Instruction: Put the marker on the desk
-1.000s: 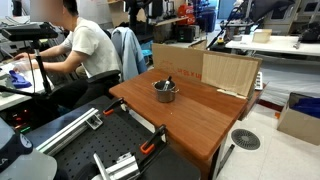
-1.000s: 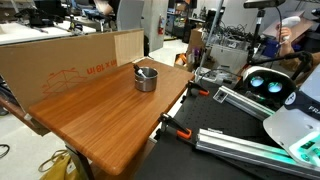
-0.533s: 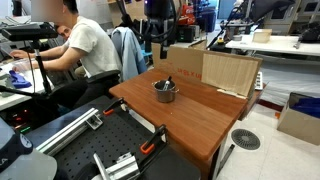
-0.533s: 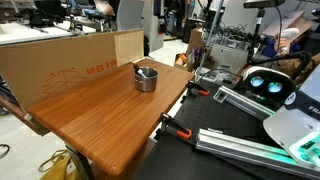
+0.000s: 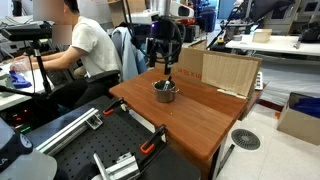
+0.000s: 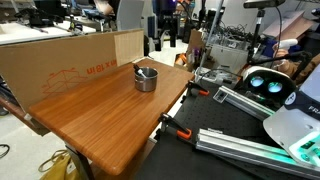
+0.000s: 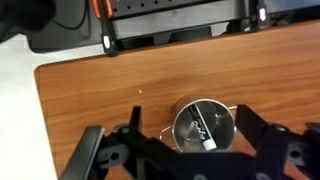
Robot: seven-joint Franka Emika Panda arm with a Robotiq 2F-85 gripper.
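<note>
The fingers [image 7: 252, 138] are hanging spread wide and empty above the metal cup [image 7: 179, 124] on the wooden counter [image 7: 110, 90], with the marker [image 7: 207, 136] lying inside it, below and between them.

The desk [image 5: 205, 118] is reddish-brown, with a fine straight wood grain that shows best in the wrist view. The metal cup [image 5: 164, 92] is shiny silver-grey. In the wrist view, the marker [image 7: 208, 134] is mostly black with a white end. The gripper [image 5: 166, 66] is black. The cardboard sheet [image 6: 55, 62] is light tan and carries a red printed drawing and red letters. The clamp [image 6: 183, 133] has an orange handle. The seated person's shirt [image 5: 90, 48] is white.
</note>
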